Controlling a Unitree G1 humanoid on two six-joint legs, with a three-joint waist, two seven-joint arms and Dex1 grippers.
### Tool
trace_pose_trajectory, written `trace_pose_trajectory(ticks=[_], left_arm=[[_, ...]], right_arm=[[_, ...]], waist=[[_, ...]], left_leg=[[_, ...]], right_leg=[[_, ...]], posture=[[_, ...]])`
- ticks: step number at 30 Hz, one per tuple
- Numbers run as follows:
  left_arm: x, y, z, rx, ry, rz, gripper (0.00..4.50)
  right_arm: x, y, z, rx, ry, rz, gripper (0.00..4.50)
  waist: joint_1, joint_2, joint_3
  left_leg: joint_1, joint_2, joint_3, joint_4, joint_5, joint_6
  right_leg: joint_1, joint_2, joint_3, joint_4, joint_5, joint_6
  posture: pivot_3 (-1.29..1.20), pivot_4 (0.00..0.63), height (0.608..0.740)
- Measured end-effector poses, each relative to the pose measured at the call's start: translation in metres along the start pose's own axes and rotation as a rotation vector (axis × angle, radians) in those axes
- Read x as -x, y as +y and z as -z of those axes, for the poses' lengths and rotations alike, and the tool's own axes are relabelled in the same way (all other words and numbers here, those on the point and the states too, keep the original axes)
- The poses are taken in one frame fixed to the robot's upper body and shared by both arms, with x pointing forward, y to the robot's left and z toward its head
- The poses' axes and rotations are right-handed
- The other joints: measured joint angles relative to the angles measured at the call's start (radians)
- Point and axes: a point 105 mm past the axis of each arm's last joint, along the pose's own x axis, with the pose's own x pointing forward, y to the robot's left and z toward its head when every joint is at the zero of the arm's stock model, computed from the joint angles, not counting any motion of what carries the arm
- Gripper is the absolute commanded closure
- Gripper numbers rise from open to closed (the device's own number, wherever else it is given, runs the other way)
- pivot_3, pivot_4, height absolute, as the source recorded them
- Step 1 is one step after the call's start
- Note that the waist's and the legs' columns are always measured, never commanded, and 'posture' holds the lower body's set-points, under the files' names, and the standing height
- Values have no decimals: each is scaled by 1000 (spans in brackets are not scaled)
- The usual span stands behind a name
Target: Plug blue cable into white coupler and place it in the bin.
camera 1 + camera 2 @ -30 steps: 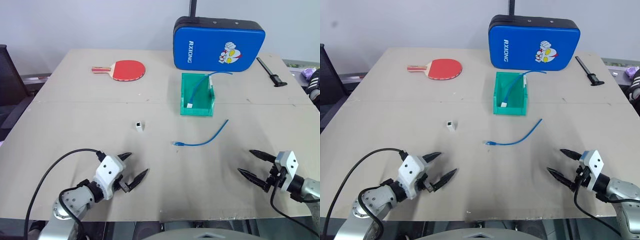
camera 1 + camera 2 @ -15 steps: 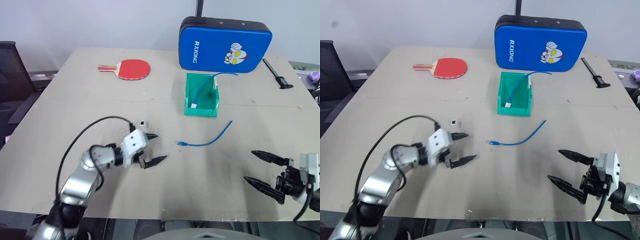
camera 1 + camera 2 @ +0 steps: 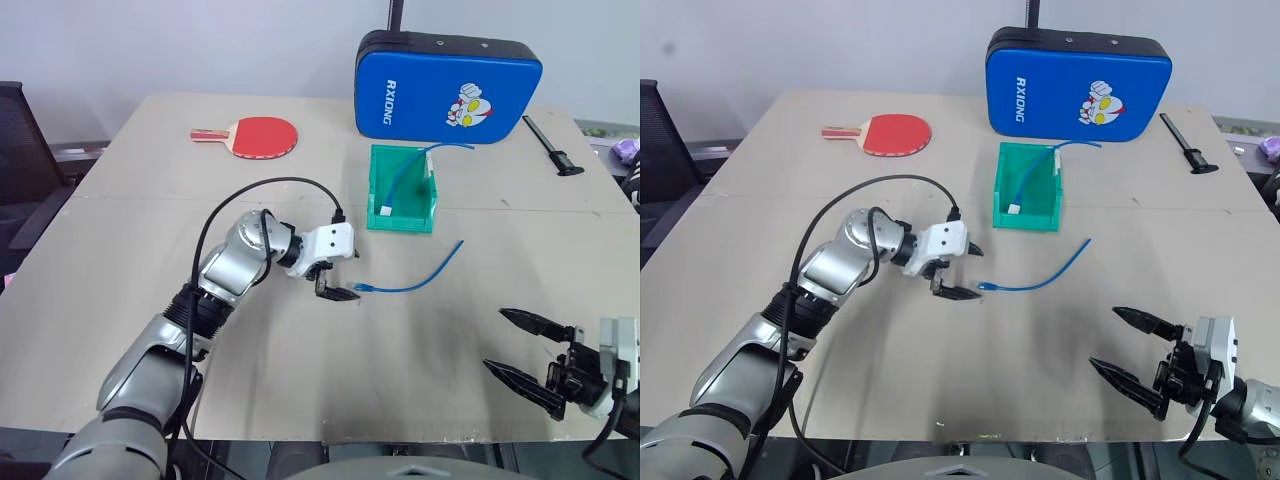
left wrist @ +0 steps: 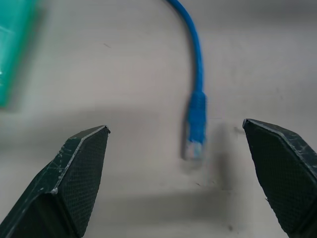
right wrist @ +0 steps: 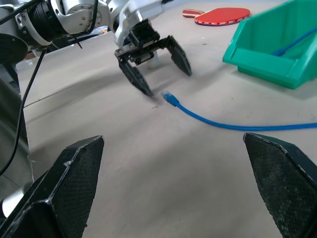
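The blue cable (image 3: pixel 415 279) lies curved on the table in front of the bin (image 3: pixel 377 192), its clear plug (image 4: pixel 193 148) pointing toward my left gripper. My left gripper (image 3: pixel 354 276) stands open just above the table, its fingers (image 4: pixel 81 163) spread to either side of the plug without touching it. My left arm hides the white coupler in the eye views. My right gripper (image 3: pixel 495 338) hangs open and empty near the table's front right edge, well away from the cable. The right wrist view shows the left gripper (image 5: pixel 169 83) right beside the plug.
Inside the teal bin lies a second blue cable (image 3: pixel 402 175) with a white piece at its end. A big blue padded case (image 3: pixel 450 88) stands behind the bin, a red paddle (image 3: pixel 262 137) lies at the back left, and a black tool (image 3: pixel 548 145) at the back right.
My left arm has swung forward and to the right, from the table's front left to the cable's plug end, turning its gripper downward. The right gripper drew back slightly. Both stayed open.
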Motion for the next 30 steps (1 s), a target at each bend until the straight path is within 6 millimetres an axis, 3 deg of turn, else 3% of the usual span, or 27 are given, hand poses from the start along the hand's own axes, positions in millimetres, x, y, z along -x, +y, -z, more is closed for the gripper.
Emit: trace_pose_trajectory(ticks=[11, 13, 14, 16, 19, 23, 30], left_arm=[[-12, 2, -6, -113, 38, 43, 0], [-14, 3, -8, -135, 47, 46, 598], [-14, 3, -8, -135, 46, 46, 680], [-18, 3, -10, -133, 40, 51, 1707], [-22, 3, -11, -118, 33, 51, 2428], [-22, 4, -11, -98, 21, 33, 4246], [-19, 4, -8, -79, 14, 33, 4379]], right_arm=[[-6, 0, -10, 41, -18, -1, 49], [-7, -2, -10, 34, -14, 10, 0], [-7, -2, -10, 34, -14, 10, 0], [-9, -2, -13, 46, -20, 9, 0], [-12, -4, -17, 67, -27, 15, 0], [-14, -4, -16, 66, -27, 10, 0], [-16, -5, -16, 72, -25, 8, 0]], waist=[[6, 0, 0], [8, 0, 0], [8, 0, 0], [9, 0, 0], [10, 0, 0], [9, 0, 0], [2, 0, 0]], left_leg=[[-1, -4, -13, 1, -2, 4], [-1, -5, -14, 1, -2, 4], [-1, -5, -14, 1, -2, 4], [-1, -6, -15, 1, -3, 5], [-1, -7, -17, 2, -3, 5], [-1, -7, -20, 2, -3, 5], [-1, -11, -28, 1, -2, 4]], right_leg=[[1, -1, 0, 0, 0, 0], [1, -1, 0, 1, 0, 0], [1, -1, 0, 1, 0, 0], [2, -1, 0, 1, 0, 1], [3, -1, 0, 1, 0, 1], [3, -1, 0, 1, 0, 1], [4, 0, 1, 1, 0, 1]], posture=[[0, 150, 701], [0, 150, 701], [0, 150, 701], [0, 150, 701], [0, 150, 701], [0, 150, 701], [0, 150, 701]])
